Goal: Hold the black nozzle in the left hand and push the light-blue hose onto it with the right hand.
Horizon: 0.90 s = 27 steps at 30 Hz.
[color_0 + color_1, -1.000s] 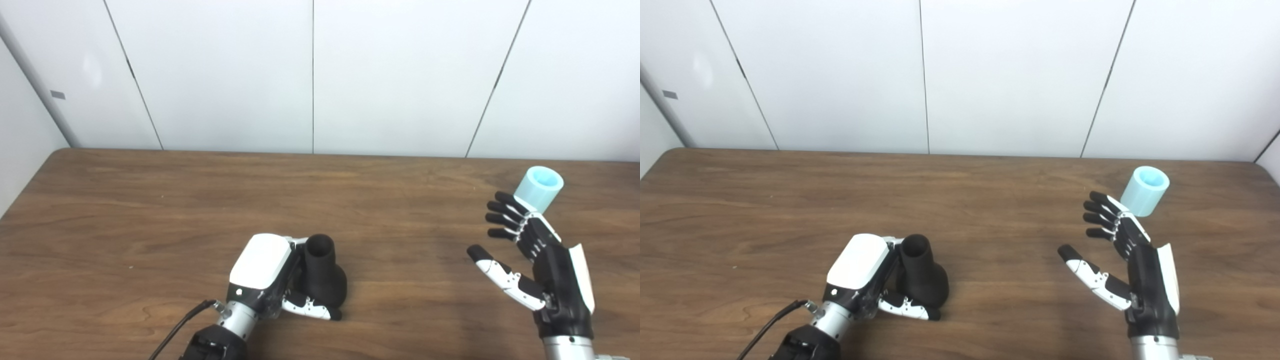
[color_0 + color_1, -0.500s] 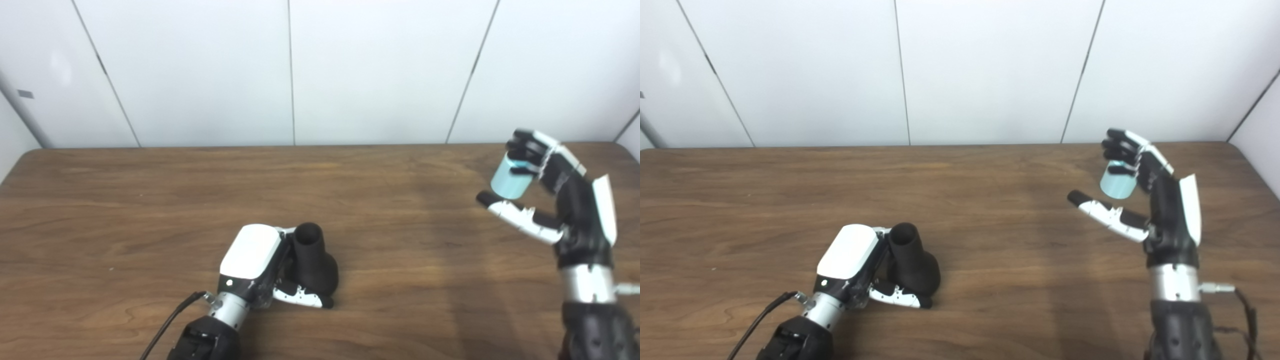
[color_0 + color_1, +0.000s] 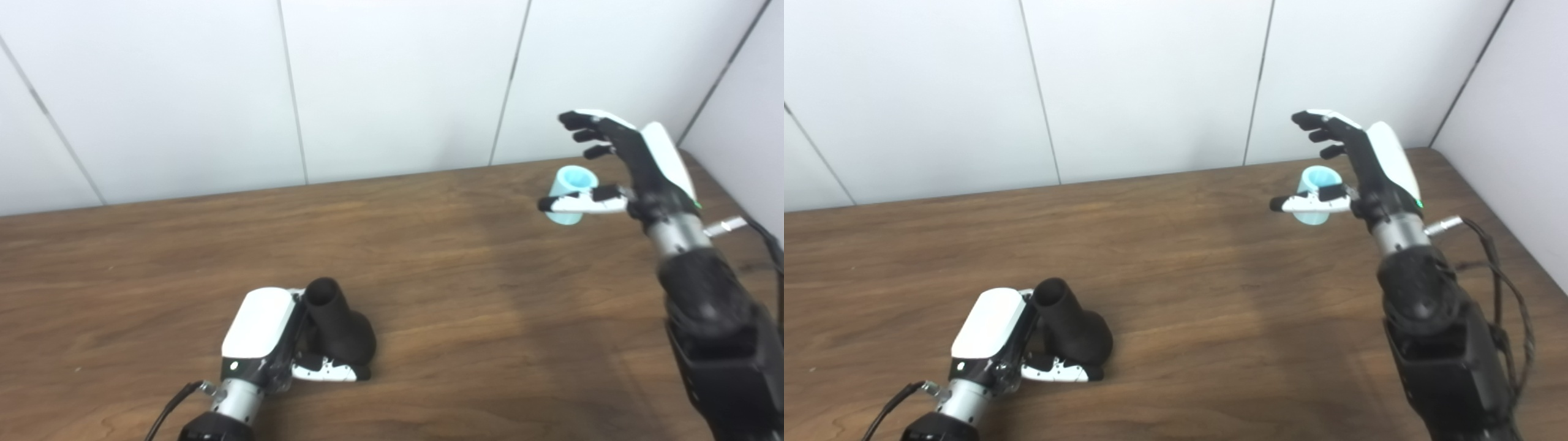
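My left hand (image 3: 269, 337) is wrapped around the black nozzle (image 3: 337, 324), which sits low on the bench (image 3: 429, 294) at about 7 o'clock in the left eye view, its flared base down near the wood and its open mouth tilted up toward 11 o'clock. That side looks settled, so I leave it alone.

The step I'm on is the pickup of the light-blue hose (image 3: 568, 195), a short stub standing upright on the bench at about 2 o'clock, well apart from the nozzle. My right hand (image 3: 625, 165) is spread wide and holds nothing: the fingers (image 3: 582, 125) are raised above and behind the hose, and the thumb (image 3: 572, 205) crosses in front of its lower wall. Whether the thumb actually touches the hose I cannot tell from either view.

To do this well I would lower the hand until the hose sits between thumb and fingers, then close around its mid-height rather than its rim, so the open end stays free to take the nozzle. The piece looks light, and I judge a glancing thumb could tip it over.
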Each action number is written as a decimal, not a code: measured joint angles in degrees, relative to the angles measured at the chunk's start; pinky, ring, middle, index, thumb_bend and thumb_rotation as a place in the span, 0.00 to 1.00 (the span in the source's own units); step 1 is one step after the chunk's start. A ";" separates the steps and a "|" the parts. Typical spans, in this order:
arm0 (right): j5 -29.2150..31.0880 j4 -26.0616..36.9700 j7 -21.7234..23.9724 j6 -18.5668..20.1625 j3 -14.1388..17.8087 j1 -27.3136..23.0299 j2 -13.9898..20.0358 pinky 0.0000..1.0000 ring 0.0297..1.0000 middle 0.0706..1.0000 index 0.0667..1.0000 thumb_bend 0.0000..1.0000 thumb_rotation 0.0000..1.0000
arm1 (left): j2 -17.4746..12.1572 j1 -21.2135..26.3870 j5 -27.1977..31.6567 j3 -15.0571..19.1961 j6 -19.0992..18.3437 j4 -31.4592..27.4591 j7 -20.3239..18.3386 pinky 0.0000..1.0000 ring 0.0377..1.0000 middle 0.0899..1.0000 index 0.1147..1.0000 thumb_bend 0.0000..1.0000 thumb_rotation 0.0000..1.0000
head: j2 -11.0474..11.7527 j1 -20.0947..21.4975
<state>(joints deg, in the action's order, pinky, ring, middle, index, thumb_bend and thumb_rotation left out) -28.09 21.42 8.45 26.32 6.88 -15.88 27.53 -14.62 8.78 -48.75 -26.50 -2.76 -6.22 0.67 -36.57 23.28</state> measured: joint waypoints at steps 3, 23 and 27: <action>-2.54 -4.53 1.69 0.44 -0.98 -2.62 2.25 0.72 0.82 0.81 0.77 0.92 0.05 | -0.02 -0.17 0.71 0.45 0.74 0.02 -0.07 0.49 0.53 0.40 0.44 0.52 0.00 | 0.79 1.32; -11.41 -34.33 3.29 -3.22 -15.84 -12.85 11.31 0.77 0.90 0.87 0.80 0.96 0.09 | -0.20 -1.25 1.22 2.28 2.95 0.16 -0.18 0.48 0.53 0.38 0.45 0.52 0.00 | 2.37 4.49; -11.68 -38.58 3.20 -4.61 -17.24 -13.90 11.31 0.72 0.85 0.86 0.79 0.95 0.10 | -0.14 -1.22 1.22 2.35 2.93 0.36 -0.18 0.48 0.52 0.39 0.44 0.52 0.00 | 2.55 4.40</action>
<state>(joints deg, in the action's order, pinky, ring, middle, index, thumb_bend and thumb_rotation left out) -39.77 -17.16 11.65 21.71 -10.36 -29.78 38.84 -14.77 7.56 -47.53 -24.15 0.16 -5.86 0.49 -34.01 27.69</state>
